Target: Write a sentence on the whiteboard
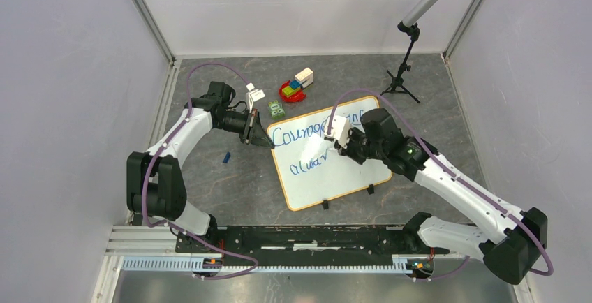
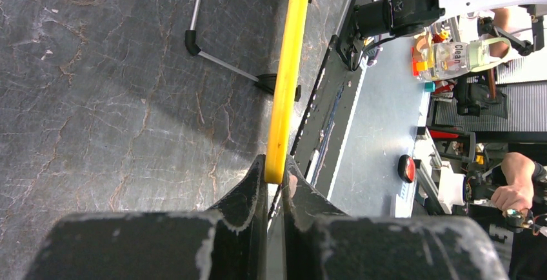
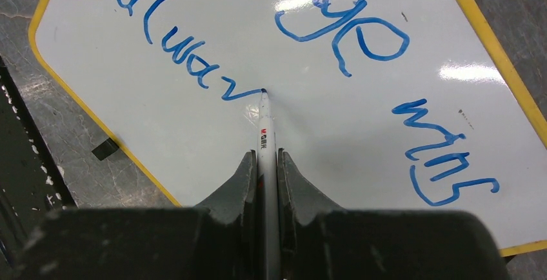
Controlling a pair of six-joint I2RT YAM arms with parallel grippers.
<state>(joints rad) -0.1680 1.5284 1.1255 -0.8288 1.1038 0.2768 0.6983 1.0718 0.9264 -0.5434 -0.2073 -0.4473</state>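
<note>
My L arm reaches fwd w/ elbow bent, wrist rolled sideways; L fingers pinched shut on the whiteboard rim. My R arm stretches in from the right, wrist tipped down; R fingers clamped on a marker.

whiteboard: yellow-rimmed, skewed | sentence: blue, two lines, unfinished

The top view looks down from the near side; both wrist views sit close on the whiteboard, left edge-on, right face-on.
</note>
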